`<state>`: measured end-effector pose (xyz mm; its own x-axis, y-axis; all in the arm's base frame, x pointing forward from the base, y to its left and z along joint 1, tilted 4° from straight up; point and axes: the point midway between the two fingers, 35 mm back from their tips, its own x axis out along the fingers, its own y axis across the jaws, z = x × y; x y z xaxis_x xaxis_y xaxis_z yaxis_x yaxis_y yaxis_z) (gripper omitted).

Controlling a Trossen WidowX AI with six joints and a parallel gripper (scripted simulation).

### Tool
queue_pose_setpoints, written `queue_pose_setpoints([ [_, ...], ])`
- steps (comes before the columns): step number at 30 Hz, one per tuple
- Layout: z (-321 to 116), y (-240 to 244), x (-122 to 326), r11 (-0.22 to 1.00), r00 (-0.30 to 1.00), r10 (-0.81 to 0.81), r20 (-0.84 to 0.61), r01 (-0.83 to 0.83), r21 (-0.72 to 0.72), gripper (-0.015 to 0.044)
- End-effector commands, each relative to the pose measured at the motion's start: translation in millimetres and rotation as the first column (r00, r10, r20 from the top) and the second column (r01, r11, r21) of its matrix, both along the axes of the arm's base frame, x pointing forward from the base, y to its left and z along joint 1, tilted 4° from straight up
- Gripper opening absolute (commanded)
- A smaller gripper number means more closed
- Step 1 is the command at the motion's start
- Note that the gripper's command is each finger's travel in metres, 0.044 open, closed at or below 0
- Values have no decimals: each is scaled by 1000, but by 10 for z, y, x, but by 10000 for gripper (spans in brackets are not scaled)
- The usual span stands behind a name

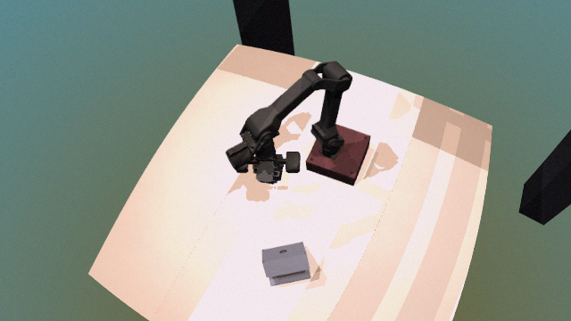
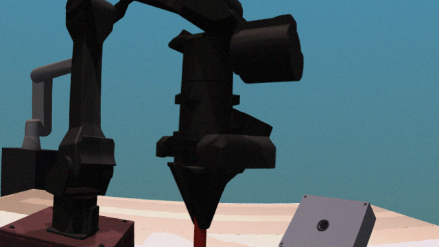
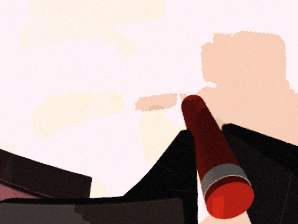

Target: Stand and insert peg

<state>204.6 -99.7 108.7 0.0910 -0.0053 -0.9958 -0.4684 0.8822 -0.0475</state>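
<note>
The gripper (image 2: 202, 224) (image 3: 207, 129) is shut on the red peg (image 2: 199, 237) (image 3: 207, 142), which stands about upright between the fingertips. The grey-white band (image 3: 226, 180) and the bright red end are uppermost, nearest the wrist camera; the plain end points down. The peg's lower end is cut off in the exterior view, so its contact with the table is not clear. In the top view the arm hides the peg. The grey sloped panel (image 1: 287, 265) (image 2: 344, 216) stands apart from the gripper, with one round, empty hole (image 1: 283, 251) (image 2: 322, 225) in its face.
The dark red base block (image 1: 343, 156) (image 2: 32, 226) (image 3: 55, 182) carries the arm close beside the gripper. Black posts (image 1: 265, 27) (image 1: 546, 187) stand around the table. A grey arm-like shape (image 2: 42, 99) on a black block is behind the robot. Patchy shadows lie on the table (image 1: 147, 214).
</note>
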Motion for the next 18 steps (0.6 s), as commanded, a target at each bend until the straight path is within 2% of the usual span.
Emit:
queue_pose_setpoints([
  [1, 73, 4, -1, 1000, 1000, -3, 7, 3, -3, 0],
  [18, 56, 140, 239, 985, 983, -129, 134, 112, 130, 0],
])
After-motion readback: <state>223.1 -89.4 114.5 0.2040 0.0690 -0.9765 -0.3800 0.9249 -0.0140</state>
